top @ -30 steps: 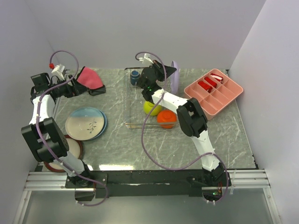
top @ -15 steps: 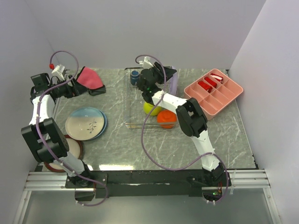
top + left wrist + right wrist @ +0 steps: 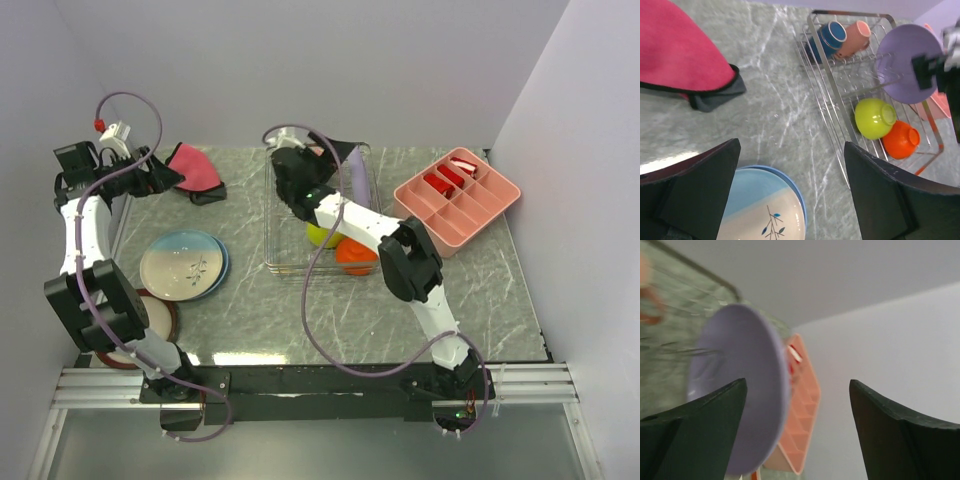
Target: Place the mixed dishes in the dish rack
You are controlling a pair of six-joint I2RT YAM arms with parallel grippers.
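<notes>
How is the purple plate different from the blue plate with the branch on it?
The purple plate stands on edge in the dish rack; the blue plate lies flat on the table. The purple plate is plain; the blue plate has a cream part with a branch. Both are round.

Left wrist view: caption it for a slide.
Wire dish rack holds blue mug, pink cup, yellow-green bowl, orange bowl, standing lavender plate; light-blue plate lies outside.
</notes>
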